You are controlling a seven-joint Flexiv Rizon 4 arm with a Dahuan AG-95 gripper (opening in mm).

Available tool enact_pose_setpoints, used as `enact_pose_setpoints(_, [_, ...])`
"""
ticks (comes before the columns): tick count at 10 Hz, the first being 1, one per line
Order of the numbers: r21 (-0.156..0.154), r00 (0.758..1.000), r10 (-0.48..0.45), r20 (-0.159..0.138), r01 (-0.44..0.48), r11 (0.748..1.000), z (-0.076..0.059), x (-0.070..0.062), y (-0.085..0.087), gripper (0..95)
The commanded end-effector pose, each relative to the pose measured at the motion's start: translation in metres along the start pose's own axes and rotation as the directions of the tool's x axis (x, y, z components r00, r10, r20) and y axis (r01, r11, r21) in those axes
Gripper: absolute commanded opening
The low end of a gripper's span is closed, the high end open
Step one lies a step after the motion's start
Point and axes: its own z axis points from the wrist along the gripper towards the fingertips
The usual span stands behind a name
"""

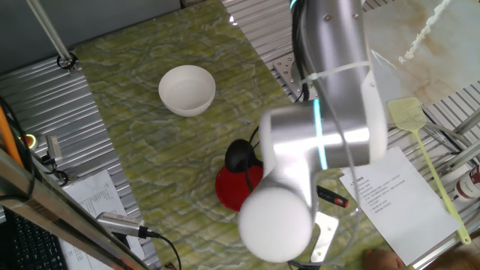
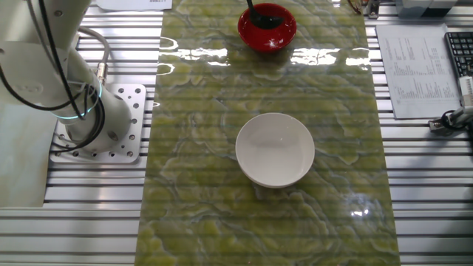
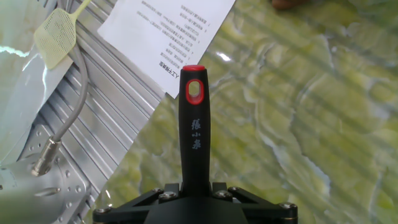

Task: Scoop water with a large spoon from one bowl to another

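The white bowl (image 1: 187, 90) (image 2: 275, 149) stands alone on the green marbled mat. Farther along the mat sits the red bowl (image 1: 227, 189) (image 2: 267, 31). The large spoon's black scoop (image 1: 239, 155) (image 2: 267, 15) rests in or just above the red bowl. Its black handle (image 3: 194, 137) with the red tip (image 3: 194, 90) (image 1: 341, 201) runs up from my gripper (image 3: 194, 188), which is shut on it. In one fixed view my arm hides the gripper and most of the handle.
A printed sheet (image 1: 390, 195) (image 3: 171, 31) and a yellow fly swatter (image 1: 409, 112) (image 3: 56, 31) lie beside the mat on the ribbed metal table. The arm's base (image 2: 96, 122) stands off the mat's edge. A keyboard (image 2: 460, 52) and papers (image 2: 410, 59) lie opposite.
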Motion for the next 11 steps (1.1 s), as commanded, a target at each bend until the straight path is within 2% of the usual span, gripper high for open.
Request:
enact_pose_setpoints(1, [0.016,1.0,-0.006,0.01,0.006,1.0,0.0017,0.0008,0.0013,0.0])
enact_pose_setpoints(6, [0.001,0.999,-0.008,0.036,0.008,1.0,0.002,0.0014,0.0017,0.0])
enact_pose_setpoints(11, [0.018,0.997,-0.002,0.082,0.001,1.0,0.0016,0.003,0.0021,0.0])
